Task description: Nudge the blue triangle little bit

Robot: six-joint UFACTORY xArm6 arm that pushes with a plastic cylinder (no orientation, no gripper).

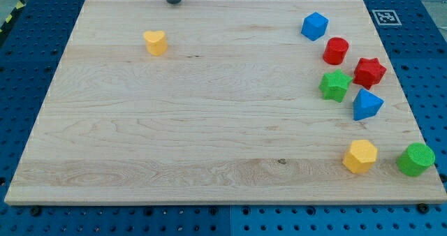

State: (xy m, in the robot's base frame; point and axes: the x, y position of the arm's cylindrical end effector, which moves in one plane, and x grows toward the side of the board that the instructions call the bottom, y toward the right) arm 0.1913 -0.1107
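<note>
The blue triangle (367, 105) lies on the wooden board (209, 124) at the view's right, just below the red star (369, 72) and right of the green star (335, 85). My tip (172, 1) is at the view's top edge, left of centre, far from the blue triangle. It is nearest the yellow heart-shaped block (156, 42), which sits below and to its left, apart from it.
A blue cube (314, 26) and a red cylinder (336, 51) sit at the upper right. A yellow hexagon block (360, 156) and a green cylinder (416, 159) sit at the lower right. A printed marker tag (385, 17) lies off the board's top right corner.
</note>
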